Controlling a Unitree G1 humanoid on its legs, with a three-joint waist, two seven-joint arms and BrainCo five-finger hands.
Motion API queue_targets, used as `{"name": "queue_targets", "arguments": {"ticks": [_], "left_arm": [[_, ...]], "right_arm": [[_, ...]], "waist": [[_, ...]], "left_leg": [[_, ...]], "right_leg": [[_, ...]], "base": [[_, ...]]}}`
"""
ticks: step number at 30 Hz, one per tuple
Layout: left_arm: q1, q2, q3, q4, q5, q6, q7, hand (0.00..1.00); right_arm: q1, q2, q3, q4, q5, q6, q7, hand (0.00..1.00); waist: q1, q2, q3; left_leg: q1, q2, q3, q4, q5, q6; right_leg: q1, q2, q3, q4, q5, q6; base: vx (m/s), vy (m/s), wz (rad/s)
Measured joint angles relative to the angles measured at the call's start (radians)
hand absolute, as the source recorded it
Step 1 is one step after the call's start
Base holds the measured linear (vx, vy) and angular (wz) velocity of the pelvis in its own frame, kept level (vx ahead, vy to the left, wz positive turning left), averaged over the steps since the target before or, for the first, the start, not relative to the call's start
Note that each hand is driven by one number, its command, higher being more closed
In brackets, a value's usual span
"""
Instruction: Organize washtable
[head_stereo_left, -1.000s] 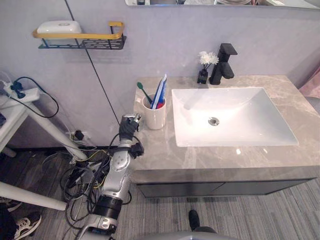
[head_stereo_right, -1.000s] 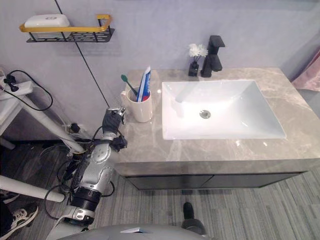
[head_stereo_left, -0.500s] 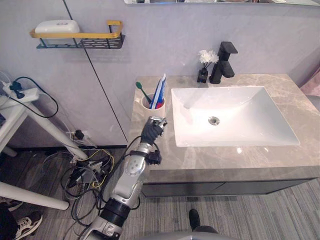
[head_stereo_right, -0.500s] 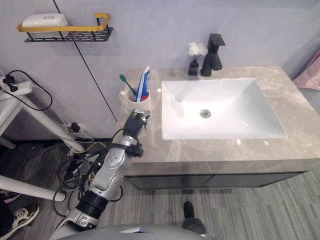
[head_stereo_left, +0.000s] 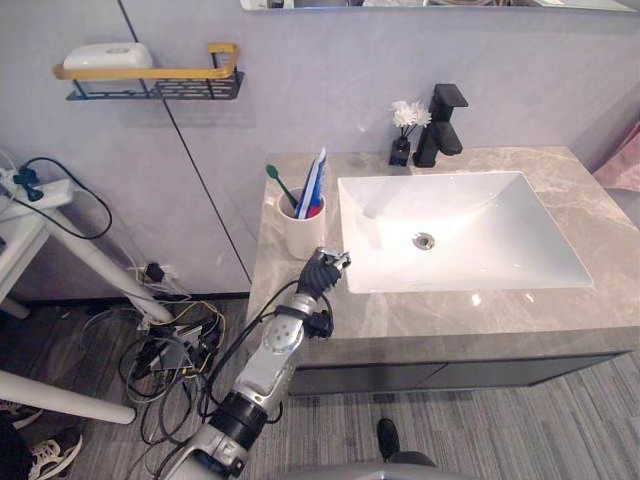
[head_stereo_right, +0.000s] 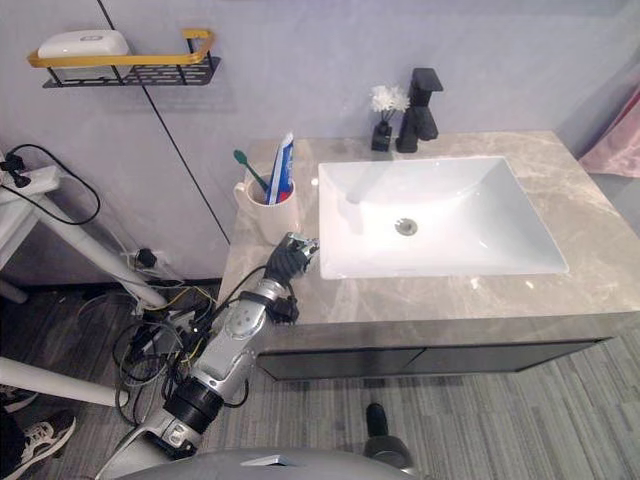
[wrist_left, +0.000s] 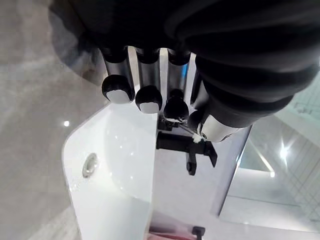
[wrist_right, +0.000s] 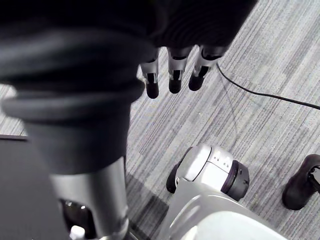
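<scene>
A cream cup (head_stereo_left: 303, 228) stands on the grey marble countertop (head_stereo_left: 420, 315), left of the white sink (head_stereo_left: 500, 215). It holds a green toothbrush (head_stereo_left: 275, 181) and a blue and white toothpaste tube (head_stereo_left: 316, 183). My left hand (head_stereo_left: 320, 271) hovers over the countertop just in front of the cup, by the sink's left edge. Its fingers (wrist_left: 145, 85) are curled closed and hold nothing. My right hand (wrist_right: 172, 75) hangs open above the striped floor, away from the counter.
A black faucet (head_stereo_left: 441, 126) and a small vase of white flowers (head_stereo_left: 404, 131) stand behind the sink. On the wall to the left, a black wire shelf (head_stereo_left: 150, 82) carries a white soap bar (head_stereo_left: 106, 56). A white stand (head_stereo_left: 40, 215) and cables sit lower left.
My left hand has moved right, from beside the counter's left edge to over the countertop in front of the cup. The camera has shifted slightly.
</scene>
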Motion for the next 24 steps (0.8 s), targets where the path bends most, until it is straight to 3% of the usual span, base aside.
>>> {"name": "queue_targets", "arguments": {"ticks": [17,24], "left_arm": [[-0.048,-0.002,0.185,0.046,-0.004,0.003,0.086,1.0],[-0.054,0.001,0.223,0.048,-0.004,0.008,0.089,1.0]], "right_arm": [[-0.001,0.001,-0.002,-0.003,0.0,0.0,0.002,0.0],[0.001,0.003,-0.002,-0.026,0.0,0.001,0.004,0.0]], "waist": [[-0.005,0.001,-0.001],[-0.007,0.001,-0.001]], "left_leg": [[-0.004,-0.002,0.02,-0.005,-0.001,-0.001],[-0.005,-0.006,0.023,-0.005,-0.001,-0.001]], "right_leg": [[-0.023,0.002,0.02,0.0,0.001,0.001],[-0.029,0.001,0.025,0.0,0.003,0.003]], "base": [[0.01,0.001,-0.03],[0.0,0.0,0.0]]}}
